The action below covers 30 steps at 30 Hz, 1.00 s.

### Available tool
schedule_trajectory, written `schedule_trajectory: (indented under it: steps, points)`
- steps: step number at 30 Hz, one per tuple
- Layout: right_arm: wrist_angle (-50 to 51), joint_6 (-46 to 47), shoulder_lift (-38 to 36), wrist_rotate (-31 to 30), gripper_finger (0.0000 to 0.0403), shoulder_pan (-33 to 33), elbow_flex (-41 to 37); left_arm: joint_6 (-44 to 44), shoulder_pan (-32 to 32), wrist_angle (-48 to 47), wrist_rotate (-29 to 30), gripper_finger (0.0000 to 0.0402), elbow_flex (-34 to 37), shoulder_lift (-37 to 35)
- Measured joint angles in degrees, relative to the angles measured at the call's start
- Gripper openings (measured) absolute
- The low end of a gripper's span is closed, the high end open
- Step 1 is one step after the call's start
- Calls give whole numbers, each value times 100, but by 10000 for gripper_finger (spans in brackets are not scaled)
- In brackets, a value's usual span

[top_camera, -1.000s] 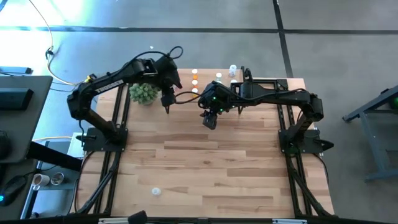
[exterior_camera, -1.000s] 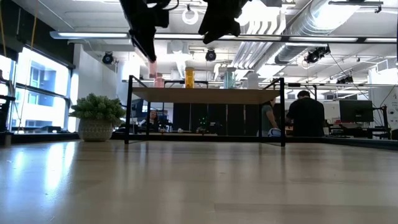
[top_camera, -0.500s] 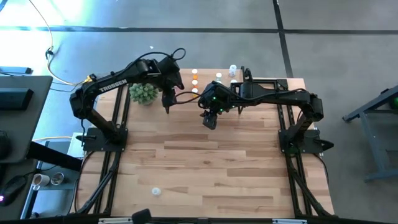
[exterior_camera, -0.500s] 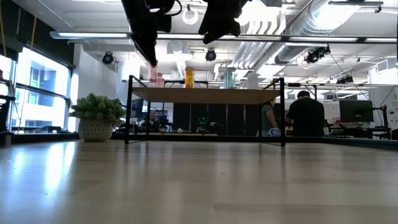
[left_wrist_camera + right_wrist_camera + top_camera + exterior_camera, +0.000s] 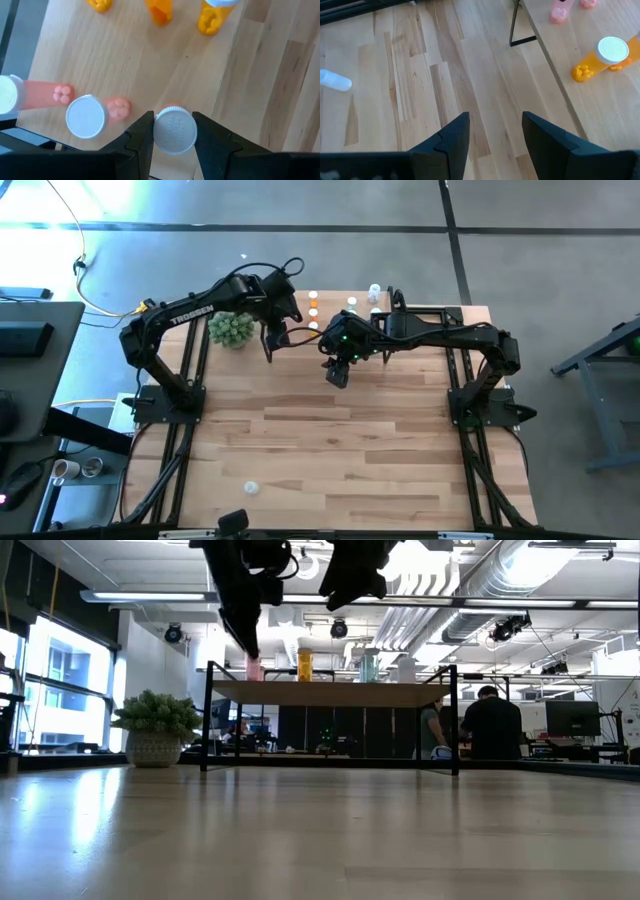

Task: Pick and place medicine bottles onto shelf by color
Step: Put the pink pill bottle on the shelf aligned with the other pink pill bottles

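From overhead you look straight down on the whole table [image 5: 330, 450], with the shelf [image 5: 318, 316] in the upper middle of the frame. The low view sits at tabletop height, facing level across to the shelf [image 5: 330, 693] in mid-frame and the room behind. Each wrist camera looks closely down past its own fingers [image 5: 142, 137], the right mostly at the bare table, the left at the shelf top [image 5: 125, 60], which all four views share.

Grey floor [image 5: 560, 260] — bright windows [image 5: 60, 680] left.
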<state>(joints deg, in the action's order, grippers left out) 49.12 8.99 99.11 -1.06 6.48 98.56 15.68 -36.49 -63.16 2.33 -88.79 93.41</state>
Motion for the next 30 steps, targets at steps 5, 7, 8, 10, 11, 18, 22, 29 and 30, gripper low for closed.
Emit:
schedule_trajectory:
  steps: [5, 7, 8, 10, 11, 18, 22, 29, 30]
  points:
    - [0, -2, 0, 0, 172, 0, -2, 4, 0, -23, 27, 113, -2, 9]
    - [0, -2, 0, 0, 172, 0, -2, 2, 0, -99, 36, 113, -4, 9]
    - [0, -2, 0, 0, 172, 0, -2, 0, 0, -143, 76, 113, -4, 7]
    - [0, -2, 0, 0, 172, 0, -2, 12, 2, -223, 155, 113, -9, 5]
    - [0, -2, 0, 0, 172, 0, -2, 13, 2, -251, 165, 113, -9, 4]
    - [0, -2, 0, 0, 172, 0, -2, 0, 2, -330, 157, 113, -79, 24]
    - [0, -2, 0, 0, 172, -13, -2, -52, 1, -328, 106, 113, -79, 24]
    - [0, -2, 0, 0, 172, -13, -4, -108, 2, -314, -37, 113, -81, 24]
    - [0, -2, 0, 0, 172, -13, -4, -111, 2, -312, -37, 113, -81, 24]
